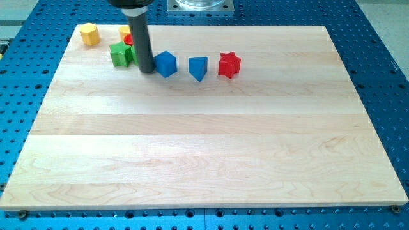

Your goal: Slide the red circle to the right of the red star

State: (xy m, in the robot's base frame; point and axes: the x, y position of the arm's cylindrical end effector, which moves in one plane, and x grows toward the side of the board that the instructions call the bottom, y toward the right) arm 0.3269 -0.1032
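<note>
The red star (229,64) lies near the view's top, right of centre. The red circle (128,39) is at the top left, mostly hidden behind my rod; only a sliver shows. My tip (146,69) rests on the board just below and right of the red circle, between the green block (120,54) on its left and the blue block (166,64) on its right, close to both.
A blue triangular block (199,68) lies between the blue block and the red star. A yellow block (89,34) sits at the top left corner, and another yellow block (124,30) peeks out beside the rod. The wooden board (204,160) lies on a blue perforated table.
</note>
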